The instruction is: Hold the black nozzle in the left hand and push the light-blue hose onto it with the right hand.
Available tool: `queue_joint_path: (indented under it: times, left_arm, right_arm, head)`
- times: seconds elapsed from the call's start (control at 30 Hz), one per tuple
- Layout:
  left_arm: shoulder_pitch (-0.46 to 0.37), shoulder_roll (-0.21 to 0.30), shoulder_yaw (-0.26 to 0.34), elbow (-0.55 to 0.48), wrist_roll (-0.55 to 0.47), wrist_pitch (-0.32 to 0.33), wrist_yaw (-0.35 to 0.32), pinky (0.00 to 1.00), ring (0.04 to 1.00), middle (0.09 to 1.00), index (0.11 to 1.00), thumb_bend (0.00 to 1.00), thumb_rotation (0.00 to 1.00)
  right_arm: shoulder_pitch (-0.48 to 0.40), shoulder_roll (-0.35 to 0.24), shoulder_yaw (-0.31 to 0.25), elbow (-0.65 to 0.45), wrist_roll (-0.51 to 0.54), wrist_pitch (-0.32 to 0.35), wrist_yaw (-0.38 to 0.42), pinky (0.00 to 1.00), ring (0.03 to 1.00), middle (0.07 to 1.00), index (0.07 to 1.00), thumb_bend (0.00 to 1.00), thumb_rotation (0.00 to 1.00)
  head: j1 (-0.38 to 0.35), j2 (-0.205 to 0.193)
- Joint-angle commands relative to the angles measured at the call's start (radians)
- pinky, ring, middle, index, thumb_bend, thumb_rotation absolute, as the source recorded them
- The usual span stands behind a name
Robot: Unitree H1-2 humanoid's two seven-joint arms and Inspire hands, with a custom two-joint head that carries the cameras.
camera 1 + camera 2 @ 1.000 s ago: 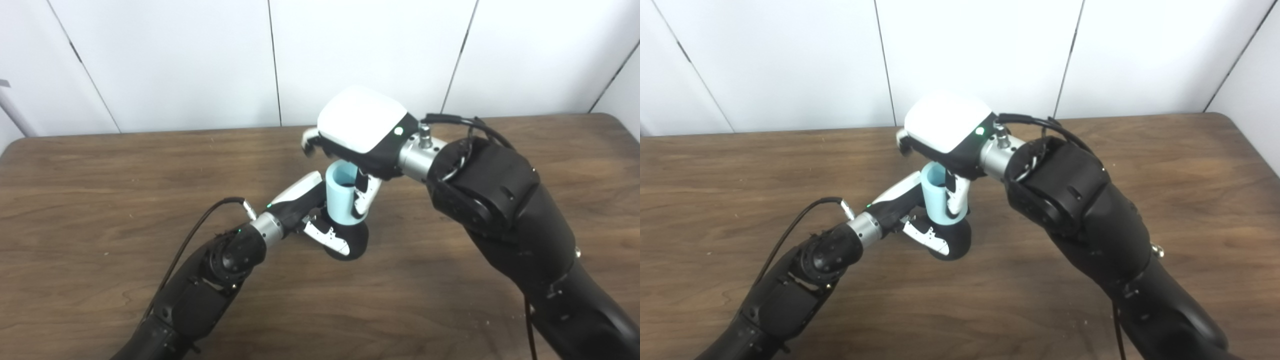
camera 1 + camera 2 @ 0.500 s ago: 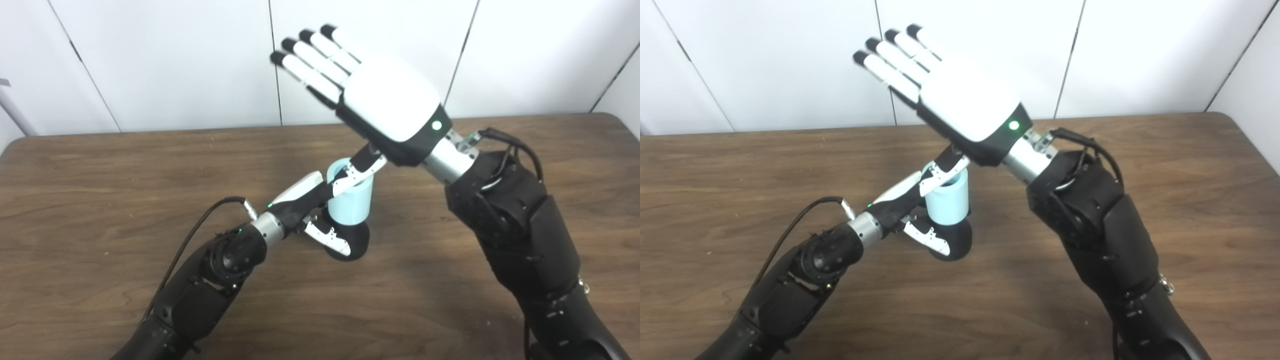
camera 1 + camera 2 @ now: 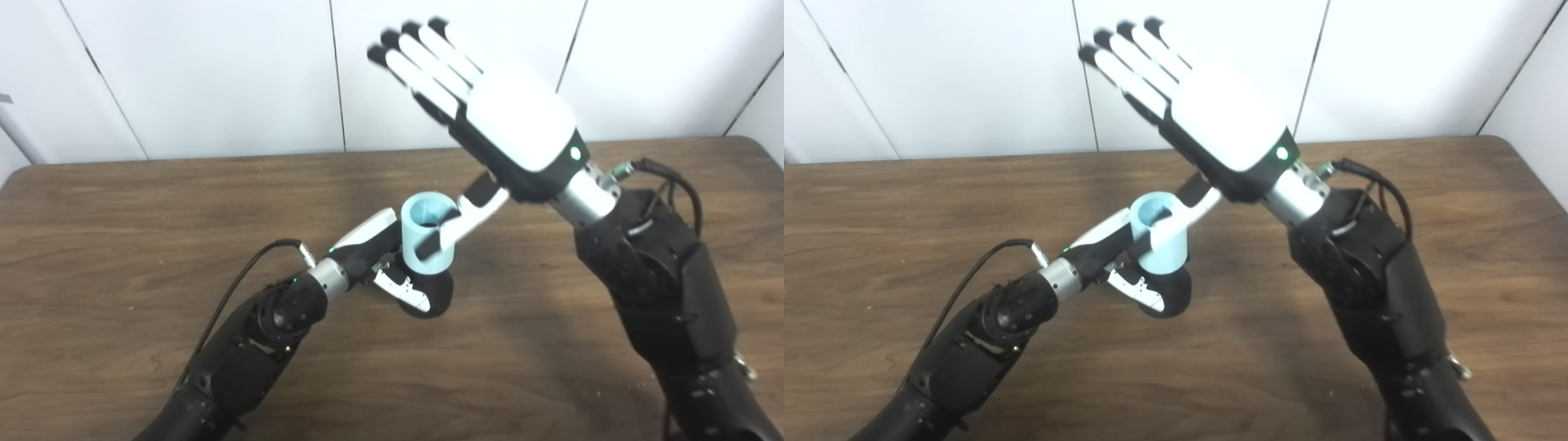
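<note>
Left hand (image 3: 392,257) clamped the nozzle (image 3: 432,294) above the counter (image 3: 122,202), hose (image 3: 429,239) seated upright on it; right hand (image 3: 520,135) splayed, empty; I judged the hose light, stiff, best gripped mid-wall.

Both arms are bulky matte-black jointed shells, each ending in a brushed silver metal wrist collar. The white-and-black right hand (image 3: 520,131) has a glossy white back plate on a black frame, a small green light near the wrist, and white fingers (image 3: 429,58) with black tips. The white-and-black left hand (image 3: 383,257) also shows a green light. A thin black cable (image 3: 245,275) loops at the left wrist; looped black cables (image 3: 667,177) run at the right wrist.
</note>
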Motion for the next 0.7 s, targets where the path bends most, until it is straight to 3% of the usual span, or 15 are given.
queue_joint_path:
  times: [0.0,0.27,0.47,0.67]
  left_arm:
    - [0.067,0.026,-0.055,0.049,0.037,0.077,-0.104,0.39,0.461,0.527,0.493,0.51,0.08]
    - [0.063,0.024,-0.064,0.038,0.052,0.083,-0.101,0.38,0.440,0.516,0.493,0.51,0.08]
    - [0.058,0.027,-0.062,0.054,0.039,0.077,-0.109,0.27,0.341,0.436,0.491,0.51,0.08]
    - [0.059,0.024,-0.050,0.055,0.006,0.080,-0.121,0.34,0.433,0.511,0.494,0.50,0.08]
  right_arm:
    - [-0.005,-0.021,-0.027,-0.041,0.040,-0.026,-0.030,1.00,1.000,1.000,1.000,1.00,0.92]
    - [0.052,-0.022,-0.030,-0.099,0.112,-0.037,0.000,1.00,1.000,1.000,1.000,1.00,0.89]
    - [0.094,-0.033,-0.016,-0.124,0.160,-0.057,0.036,1.00,1.000,1.000,1.000,1.00,0.85]
    - [0.118,-0.032,0.008,-0.115,0.182,-0.082,0.067,1.00,1.000,1.000,1.000,1.00,0.80]
  head:
    - [0.000,0.000]
    - [-0.002,0.000]
    - [0.001,0.000]
    - [0.000,0.002]
